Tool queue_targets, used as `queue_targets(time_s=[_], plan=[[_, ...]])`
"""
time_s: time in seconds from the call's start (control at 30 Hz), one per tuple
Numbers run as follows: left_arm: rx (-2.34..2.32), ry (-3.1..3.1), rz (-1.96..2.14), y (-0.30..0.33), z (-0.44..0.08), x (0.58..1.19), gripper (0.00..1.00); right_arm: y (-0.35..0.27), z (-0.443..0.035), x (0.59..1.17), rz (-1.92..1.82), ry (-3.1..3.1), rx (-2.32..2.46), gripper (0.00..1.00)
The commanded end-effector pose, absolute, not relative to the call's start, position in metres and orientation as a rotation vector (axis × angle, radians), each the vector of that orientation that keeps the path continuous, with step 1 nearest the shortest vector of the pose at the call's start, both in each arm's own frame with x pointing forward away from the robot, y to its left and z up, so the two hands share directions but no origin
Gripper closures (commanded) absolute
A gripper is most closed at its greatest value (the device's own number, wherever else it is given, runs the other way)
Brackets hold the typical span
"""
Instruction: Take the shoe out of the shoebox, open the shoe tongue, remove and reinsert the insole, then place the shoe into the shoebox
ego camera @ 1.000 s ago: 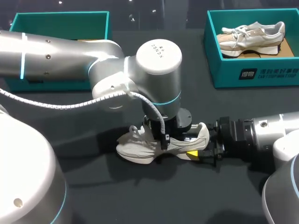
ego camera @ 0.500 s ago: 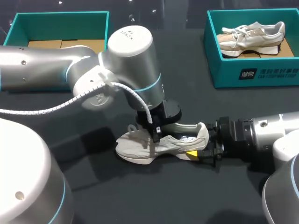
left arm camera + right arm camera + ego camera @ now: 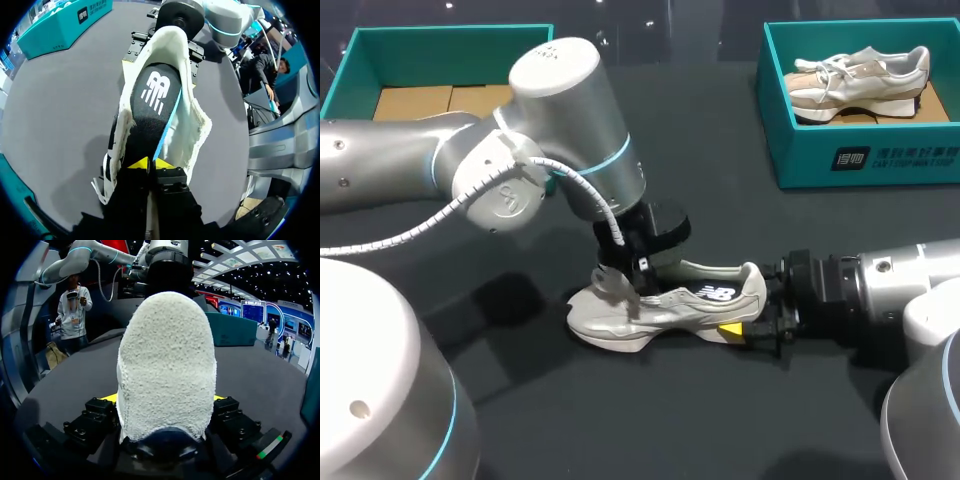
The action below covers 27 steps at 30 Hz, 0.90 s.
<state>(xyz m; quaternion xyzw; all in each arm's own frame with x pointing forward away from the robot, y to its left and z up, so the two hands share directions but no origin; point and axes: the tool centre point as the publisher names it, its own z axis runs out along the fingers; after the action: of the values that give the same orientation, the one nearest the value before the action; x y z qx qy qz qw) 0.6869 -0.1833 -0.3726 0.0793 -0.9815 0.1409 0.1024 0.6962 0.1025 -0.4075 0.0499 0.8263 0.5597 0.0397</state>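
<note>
A pale grey sneaker (image 3: 660,312) lies on the dark table, toe to the left. My right gripper (image 3: 752,318) holds its fuzzy heel (image 3: 167,365), one finger on each side. My left gripper (image 3: 620,285) stands over the tongue end of the shoe's opening. In the left wrist view its yellow tips (image 3: 150,164) are pressed together on the shoe's tongue, above the black insole (image 3: 150,105). The insole has a white logo and a blue edge showing, and it lies along the inside of the shoe (image 3: 192,120).
A teal shoebox (image 3: 800,165) at the back right holds a second sneaker (image 3: 860,80). Another teal box (image 3: 440,35) at the back left shows only cardboard inside. My left arm crosses the table's left half above the surface.
My left arm has swung to the left, its wrist moving off the shoe's middle toward the toe end. The insole's logo now shows in the opening. The right arm and the shoe have stayed put.
</note>
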Motion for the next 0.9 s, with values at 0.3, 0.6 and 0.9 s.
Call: queue_targets(time_s=[0.3,0.6,0.9], plan=[[0.138,-2.970,0.384,-0.189,-0.374,0.682,0.87,0.101,-0.409,0.695,1.708,2.535,0.154,1.00],[0.037,-3.004,0.325,-0.217,-0.379,0.680,0.58,0.101,-0.409,0.695,1.708,2.535,0.154,1.00],[-0.040,-3.036,0.264,-0.239,-0.386,0.680,0.58,0.101,-0.409,0.695,1.708,2.535,0.154,1.00]])
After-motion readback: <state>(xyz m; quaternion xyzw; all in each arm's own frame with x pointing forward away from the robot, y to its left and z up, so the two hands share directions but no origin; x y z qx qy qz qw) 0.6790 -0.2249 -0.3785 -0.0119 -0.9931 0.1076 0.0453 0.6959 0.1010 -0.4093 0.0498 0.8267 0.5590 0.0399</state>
